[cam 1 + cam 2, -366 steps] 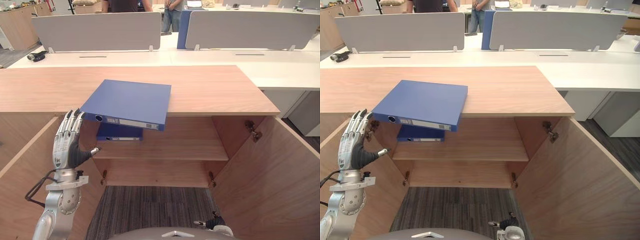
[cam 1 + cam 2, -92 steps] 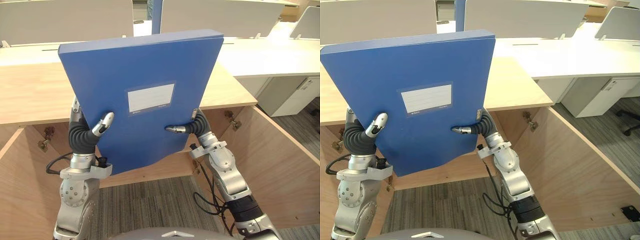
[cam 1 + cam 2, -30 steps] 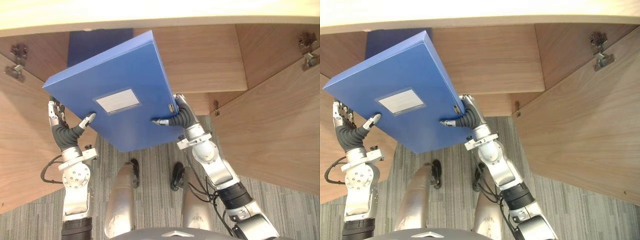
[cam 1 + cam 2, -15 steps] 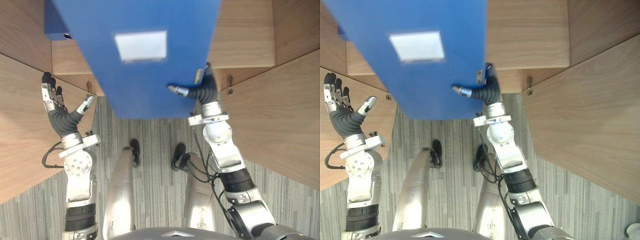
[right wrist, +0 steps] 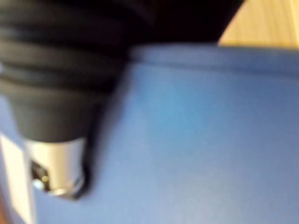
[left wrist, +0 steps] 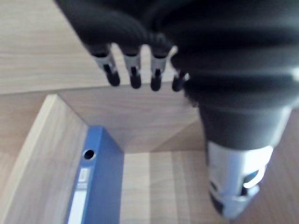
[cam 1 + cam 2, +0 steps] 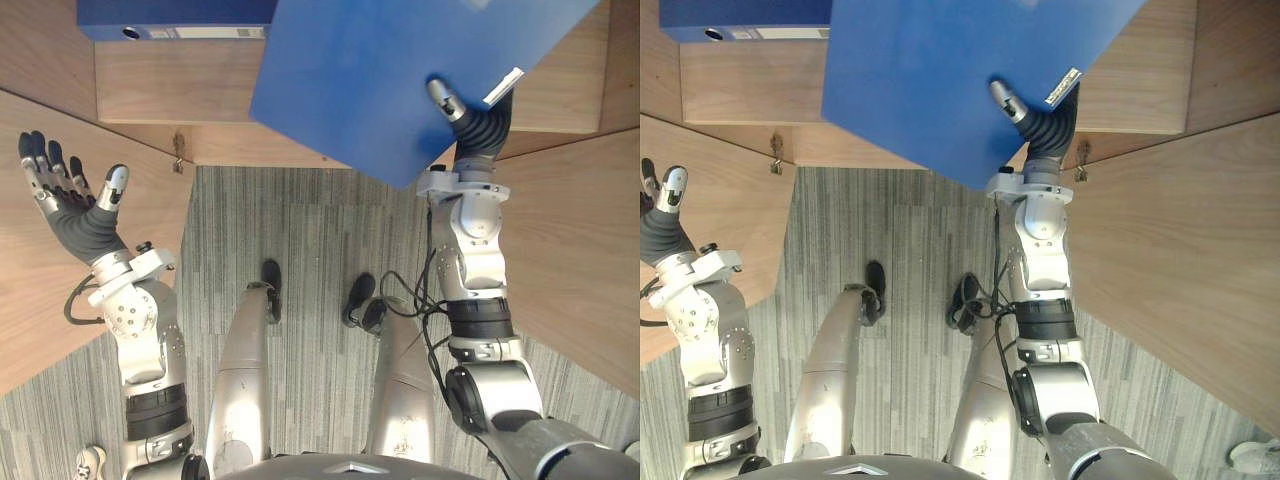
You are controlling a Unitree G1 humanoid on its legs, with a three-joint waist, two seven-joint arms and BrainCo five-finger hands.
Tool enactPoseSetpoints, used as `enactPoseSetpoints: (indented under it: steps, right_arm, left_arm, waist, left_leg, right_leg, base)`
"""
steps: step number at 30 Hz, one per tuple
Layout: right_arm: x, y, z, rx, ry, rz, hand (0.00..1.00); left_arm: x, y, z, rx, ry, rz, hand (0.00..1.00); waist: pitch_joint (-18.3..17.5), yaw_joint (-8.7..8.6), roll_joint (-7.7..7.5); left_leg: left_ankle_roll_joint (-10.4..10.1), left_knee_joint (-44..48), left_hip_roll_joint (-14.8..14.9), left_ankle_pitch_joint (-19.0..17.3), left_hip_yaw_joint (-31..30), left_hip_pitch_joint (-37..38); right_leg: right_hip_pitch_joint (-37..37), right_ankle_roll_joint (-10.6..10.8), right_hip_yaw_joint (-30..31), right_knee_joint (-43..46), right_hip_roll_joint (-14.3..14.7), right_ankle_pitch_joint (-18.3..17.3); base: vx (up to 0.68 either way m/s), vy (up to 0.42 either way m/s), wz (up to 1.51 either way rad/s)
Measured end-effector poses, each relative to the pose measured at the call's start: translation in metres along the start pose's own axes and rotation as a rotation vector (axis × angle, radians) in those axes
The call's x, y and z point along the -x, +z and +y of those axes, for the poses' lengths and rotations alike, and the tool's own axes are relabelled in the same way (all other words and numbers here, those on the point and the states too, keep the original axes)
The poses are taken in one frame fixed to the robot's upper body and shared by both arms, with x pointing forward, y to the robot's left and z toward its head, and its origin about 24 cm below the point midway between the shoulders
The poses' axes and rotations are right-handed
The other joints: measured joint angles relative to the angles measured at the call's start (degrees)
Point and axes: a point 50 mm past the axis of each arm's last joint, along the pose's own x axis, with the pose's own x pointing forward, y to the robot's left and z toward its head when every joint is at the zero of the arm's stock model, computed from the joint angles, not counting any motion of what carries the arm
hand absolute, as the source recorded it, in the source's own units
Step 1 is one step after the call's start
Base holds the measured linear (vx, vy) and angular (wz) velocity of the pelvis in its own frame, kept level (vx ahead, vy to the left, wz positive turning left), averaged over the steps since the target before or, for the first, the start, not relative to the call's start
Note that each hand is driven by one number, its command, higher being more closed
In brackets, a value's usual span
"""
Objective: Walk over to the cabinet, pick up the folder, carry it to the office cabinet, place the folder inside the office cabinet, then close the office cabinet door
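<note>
My right hand [image 7: 478, 128] is shut on the lower right edge of a large blue folder [image 7: 390, 70], thumb on its face and fingers behind it. The folder is tilted in front of the open cabinet's shelf [image 7: 170, 85]; its blue face [image 5: 196, 140] lies close under the thumb in the right wrist view. My left hand [image 7: 75, 205] is off to the left, apart from the folder, with straight spread fingers [image 6: 133, 70] and nothing in it. A second blue folder [image 7: 175, 18] lies flat on the shelf at the back left, its spine [image 6: 96, 186] also showing past the left hand.
The cabinet's left door [image 7: 40, 290] and right door [image 7: 585, 260] stand open on either side of me. Grey striped carpet [image 7: 310, 260] lies between them. A hinge [image 7: 775, 160] shows at the left door's inner edge.
My left hand has let go of the folder and moved out to the left, fingers spread. The right hand alone has swung the folder up and to the right. The camera has tipped further down.
</note>
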Motion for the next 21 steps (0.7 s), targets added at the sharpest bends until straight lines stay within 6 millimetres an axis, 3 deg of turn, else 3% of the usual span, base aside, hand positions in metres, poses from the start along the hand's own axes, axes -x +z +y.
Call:
enactPoseSetpoints:
  steps: [6, 11, 21]
  right_arm:
    - [-0.030, -0.007, 0.004, -0.263, -0.083, 0.089, 1.00]
    - [-0.040, -0.005, 0.002, -0.431, -0.168, 0.112, 1.00]
    - [-0.058, 0.009, 0.020, -0.640, -0.246, 0.099, 1.00]
  left_arm:
    - [-0.002, 0.001, 0.005, 0.044, 0.042, -0.004, 0.00]
    - [-0.001, -0.005, 0.009, 0.039, 0.074, 0.026, 0.00]
    - [0.002, -0.008, 0.005, 0.053, 0.083, 0.040, 0.00]
  waist:
    - [2.0, 0.05, 0.02]
    - [2.6, 0.28, 0.01]
    - [2.6, 0.49, -0.01]
  left_leg:
    - [-0.8, -2.2, 0.3, 1.8, -0.8, -1.2]
    - [-1.2, -2.6, 0.6, 2.4, -1.7, -2.6]
    - [-2.2, -5.1, 1.0, 4.6, -2.7, -3.1]
  right_leg:
    - [-1.2, -0.1, -1.1, -0.7, 0.4, 0.0]
    - [-2.1, -0.1, -2.1, -1.2, 0.7, 0.0]
    - [-2.6, -1.0, -3.8, -2.3, 1.2, 0.6]
  base:
    - [-0.02, -0.083, 0.07]
    - [-0.02, -0.053, 0.05]
    - [-0.01, -0.054, 0.04]
